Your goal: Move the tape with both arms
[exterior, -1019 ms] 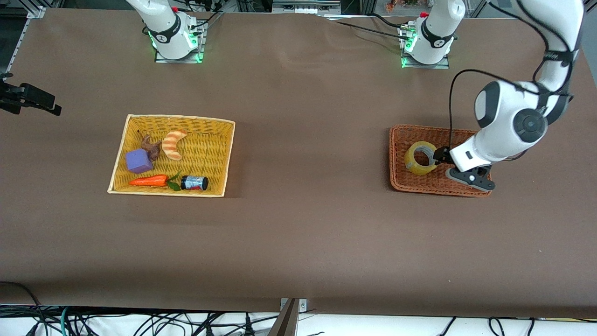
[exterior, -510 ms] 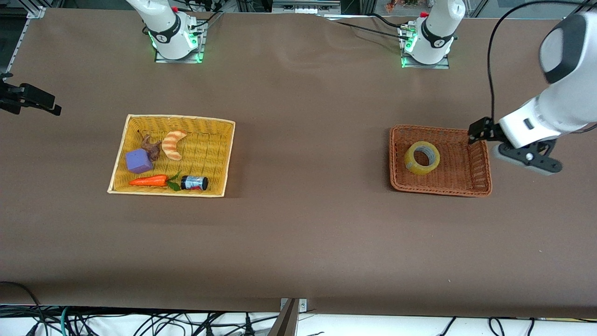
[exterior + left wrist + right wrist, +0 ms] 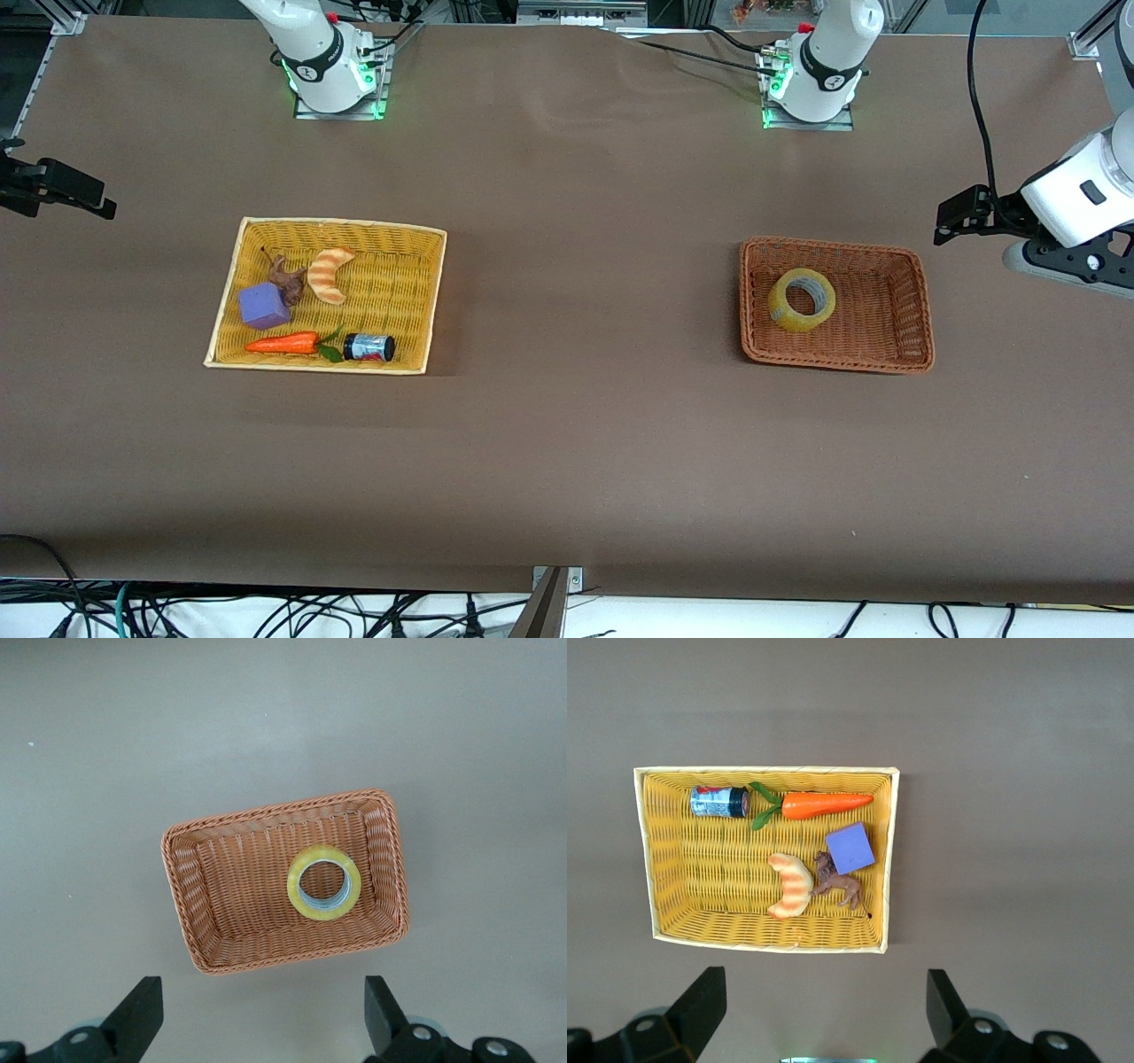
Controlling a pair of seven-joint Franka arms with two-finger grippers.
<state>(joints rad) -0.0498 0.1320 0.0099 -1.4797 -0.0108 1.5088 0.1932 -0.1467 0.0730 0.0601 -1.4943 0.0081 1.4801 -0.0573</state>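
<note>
The tape, a yellowish ring, lies flat in the brown wicker basket toward the left arm's end of the table. In the left wrist view the tape shows well below, inside the same basket. My left gripper hangs open and empty in the air over bare table beside that basket, at the left arm's end; its fingers stand wide apart. My right gripper is open and empty, high over the table between the yellow basket and the right arm's base. It shows in the front view.
The yellow basket toward the right arm's end holds a striped crescent bread, a purple block, a brown figure, a carrot and a dark jar. My black right gripper juts in at the table's edge.
My left gripper has drawn back from the tape and risen. The tape stays in the brown basket.
</note>
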